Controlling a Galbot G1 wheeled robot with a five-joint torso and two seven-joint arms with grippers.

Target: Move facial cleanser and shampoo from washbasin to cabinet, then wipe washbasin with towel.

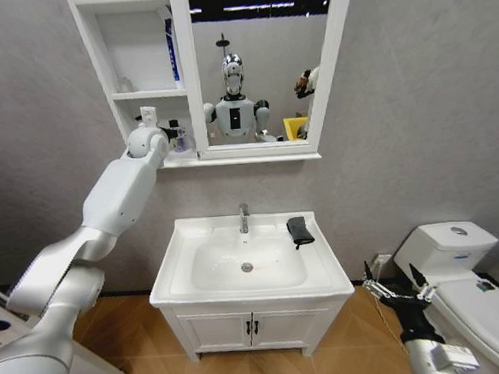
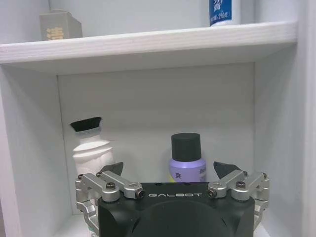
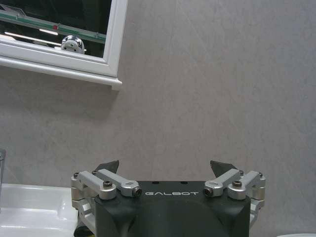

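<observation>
Shampoo and cleanser bottles are standing in the lowest compartment of the tall narrow white cabinet beside the white-framed mirror: a white ribbed plastic bottle with a black cap and a lilac round bottle with a black cap, near each other but apart; which one is the shampoo I cannot tell. The left gripper is hovering in front of this compartment with its fingers spread wide and holding nothing, the lilac bottle just behind the gap. The small dark grey-black towel is lying on the right back rim of the white rectangular ceramic washbasin, right of the chrome faucet. The right gripper is hanging low beside the washbasin, near the white toilet, also spread and holding nothing.
</observation>
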